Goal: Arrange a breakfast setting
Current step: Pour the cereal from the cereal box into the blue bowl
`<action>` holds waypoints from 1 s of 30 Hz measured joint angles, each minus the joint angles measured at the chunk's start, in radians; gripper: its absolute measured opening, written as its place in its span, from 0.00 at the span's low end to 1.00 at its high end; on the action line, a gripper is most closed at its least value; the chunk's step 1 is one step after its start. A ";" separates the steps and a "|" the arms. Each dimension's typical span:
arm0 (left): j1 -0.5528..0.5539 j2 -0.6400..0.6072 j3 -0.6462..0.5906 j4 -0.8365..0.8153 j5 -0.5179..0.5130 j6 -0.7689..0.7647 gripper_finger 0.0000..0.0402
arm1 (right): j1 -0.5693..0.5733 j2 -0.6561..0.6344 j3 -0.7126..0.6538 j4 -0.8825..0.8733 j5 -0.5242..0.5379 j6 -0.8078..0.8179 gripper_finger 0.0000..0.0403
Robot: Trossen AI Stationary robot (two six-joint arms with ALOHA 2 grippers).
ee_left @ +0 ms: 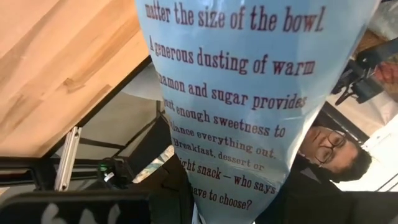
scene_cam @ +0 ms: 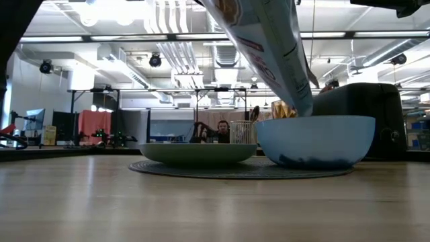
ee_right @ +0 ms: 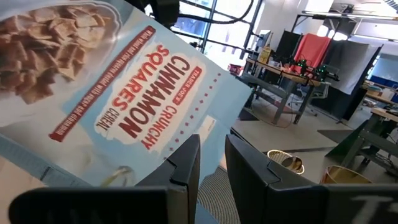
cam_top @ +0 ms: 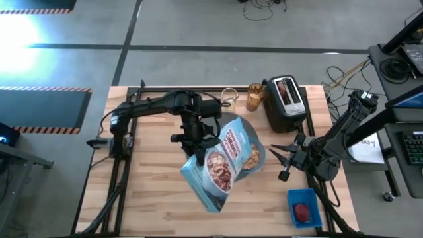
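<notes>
Tilted cereal box (cam_top: 218,165) blocks blue bowl (cam_top: 254,153) from above

A blue bowl (scene_cam: 316,141) and pale green plate (scene_cam: 198,153) sit side by side on the round dark-grey mat (scene_cam: 168,169); cereal squares (cam_top: 251,157) lie in the bowl.

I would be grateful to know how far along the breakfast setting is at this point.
Done: the mat, plate and bowl are laid out, with cereal in the bowl. In hand: the left gripper tilts the cereal box over the bowl. Left: the toaster and the red food in its blue tray look untouched. The right gripper waits nearby.
</notes>
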 joint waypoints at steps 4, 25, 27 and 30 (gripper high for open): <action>-0.011 -0.009 0.000 0.000 -0.008 0.000 0.23 | 0.000 0.000 0.000 0.000 0.000 0.000 0.17; -0.027 -0.028 -0.005 0.009 -0.030 0.037 0.23 | 0.000 0.000 0.000 0.000 0.000 0.000 0.17; -0.030 -0.028 -0.007 -0.002 -0.046 0.027 0.23 | 0.000 0.000 0.000 0.000 0.000 0.000 0.17; -0.030 -0.028 -0.002 -0.001 -0.049 0.027 0.23 | 0.000 0.000 0.000 0.000 0.000 0.000 0.17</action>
